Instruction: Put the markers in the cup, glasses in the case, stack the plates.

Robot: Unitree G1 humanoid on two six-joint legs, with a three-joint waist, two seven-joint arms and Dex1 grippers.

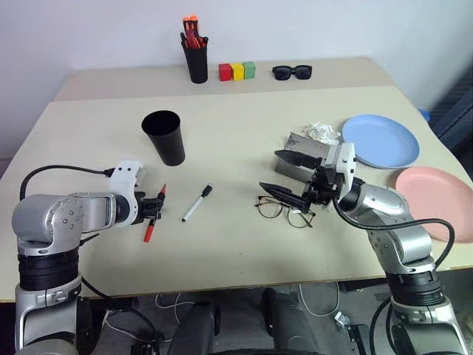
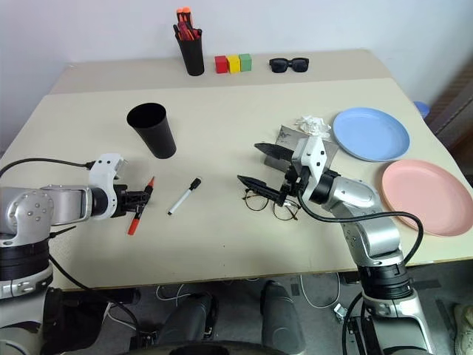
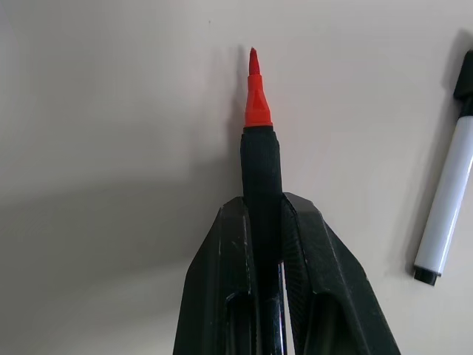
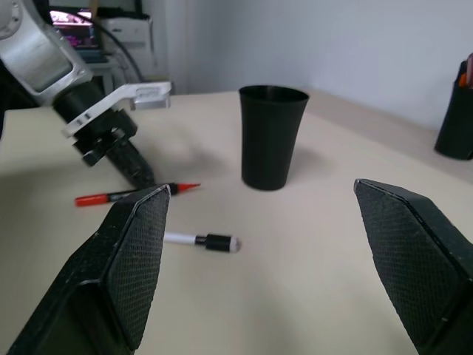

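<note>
Nearest, left gripper point(image 1: 154, 206) clamped on the red marker point(image 1: 154, 214), pinched around the middle of its dark barrel, well behind the bare red tip, the marker lying on the table point(image 1: 236, 251) with the far end trailing back past the fingers. Probably light, stiff and smooth, so liable to pivot or slip in a narrow pinch; this hold near the middle of the barrel would likely carry it steadier to the cup. Just beside, the white marker point(image 1: 196, 203) flat on the table, black cap on, apart from the red one; same light, rollable sort. Over on the right, right gripper point(image 1: 284, 174) spread wide and empty, hovering above the glasses point(image 1: 284, 211), which lie lenses-down-ish near the table's middle; thin wire frame, likely fragile and springy, best taken at the bridge or a temple hinge, not by a lens. Behind the gripper, the grey case point(image 1: 304, 151), partly hidden, contents not readable, with a crumpled white cloth point(image 1: 322, 132) beside it. Further on, the black cup point(image 1: 164, 137) upright, seemingly empty. Right of it, blue plate point(image 1: 380, 140) and pink plate point(image 1: 436, 201) bare, side by side, unstacked. At the back, a pen holder point(image 1: 196, 59) crammed with orange-capped pens.
</note>
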